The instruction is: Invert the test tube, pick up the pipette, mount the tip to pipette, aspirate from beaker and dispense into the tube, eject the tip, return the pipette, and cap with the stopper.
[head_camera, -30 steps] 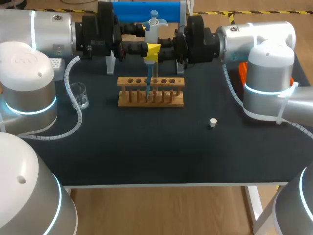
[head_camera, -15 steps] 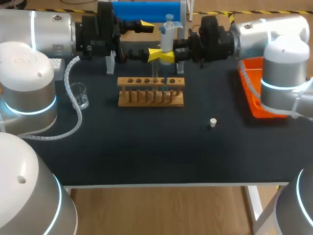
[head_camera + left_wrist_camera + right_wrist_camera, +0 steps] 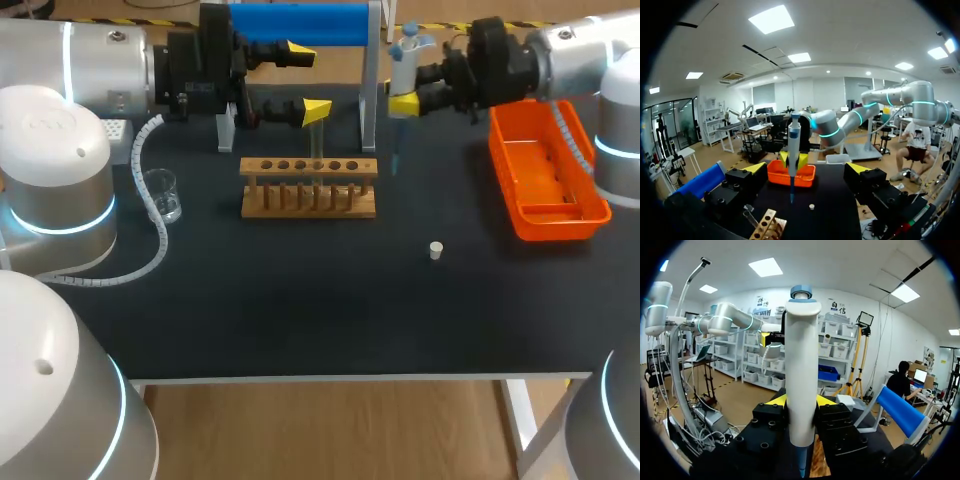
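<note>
Left gripper (image 3: 307, 80) hangs released behind the rack, its 2 yellow fingertips spread wide with nothing between them. Sweeping from the left side of the table: the small clear glass beaker (image 3: 161, 195) stands near the table's left edge. The wooden test tube rack (image 3: 308, 200) sits in the middle. The clear glass test tube (image 3: 318, 150) stands upright in one of its holes, just below the left gripper's nearer finger.

Right of the rack, the right gripper (image 3: 405, 98) is clamped on the white pipette with the blue plunger (image 3: 405, 62). It holds the body from 2 sides, as the right wrist view confirms. The pipette's long axis is upright, and its slim blue plastic tip (image 3: 395, 155) points down over bare table between the rack and the tray. The small white stopper (image 3: 435, 250) lies nearer the front edge.

The orange plastic tray (image 3: 560, 222) lies to the right of the tip, close but not yet under it. Ejecting the tip looks like the step in hand, so the right arm, already nearest, needs only carry the pipette rightward over the tray's rim.
</note>
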{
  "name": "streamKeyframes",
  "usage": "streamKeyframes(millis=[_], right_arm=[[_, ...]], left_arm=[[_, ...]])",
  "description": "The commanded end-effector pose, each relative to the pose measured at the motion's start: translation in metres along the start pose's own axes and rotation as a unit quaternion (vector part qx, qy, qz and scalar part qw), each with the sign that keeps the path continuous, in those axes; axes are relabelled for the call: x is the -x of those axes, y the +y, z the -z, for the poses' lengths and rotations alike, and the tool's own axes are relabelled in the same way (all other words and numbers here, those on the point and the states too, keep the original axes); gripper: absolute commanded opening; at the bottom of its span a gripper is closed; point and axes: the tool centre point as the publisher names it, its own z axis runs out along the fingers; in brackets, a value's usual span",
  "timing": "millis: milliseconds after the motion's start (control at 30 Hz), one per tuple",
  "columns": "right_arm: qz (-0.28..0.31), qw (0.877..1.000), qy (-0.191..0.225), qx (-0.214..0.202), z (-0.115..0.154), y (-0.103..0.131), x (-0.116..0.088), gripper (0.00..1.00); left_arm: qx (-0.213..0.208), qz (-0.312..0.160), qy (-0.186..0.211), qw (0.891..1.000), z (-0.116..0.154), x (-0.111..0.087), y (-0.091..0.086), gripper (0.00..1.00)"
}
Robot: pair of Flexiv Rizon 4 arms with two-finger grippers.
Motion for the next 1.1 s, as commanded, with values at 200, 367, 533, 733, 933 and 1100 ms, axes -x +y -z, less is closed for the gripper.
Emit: streamKeyframes(millis=[200,367,533,733,933,1100], right_arm=[[0.000,1.000,0.005,-0.001,0.008,0.001,0.001,0.00],[0.000,1.000,0.005,-0.001,0.008,0.001,0.001,0.00],[0.000,1.000,0.005,-0.001,0.008,0.001,0.001,0.00],[0.006,1.000,0.005,0.011,0.019,0.006,0.002,0.00],[0.006,0.999,-0.002,0.036,0.062,0.015,0.001,0.00],[-0.006,0.999,0.000,0.046,0.098,0.015,-0.004,0.00]], left_arm=[[-0.001,-0.001,0.000,1.000,0.001,-0.001,0.001,1.00],[-0.001,-0.001,0.000,1.000,0.001,-0.001,0.001,1.00],[-0.001,-0.001,0.000,1.000,0.001,-0.001,0.001,1.00],[-0.001,-0.001,0.000,1.000,0.001,-0.001,0.001,1.00],[-0.001,-0.001,0.000,1.000,0.001,-0.001,0.001,1.00],[-0.001,-0.001,0.000,1.000,0.001,-0.001,0.001,1.00]])
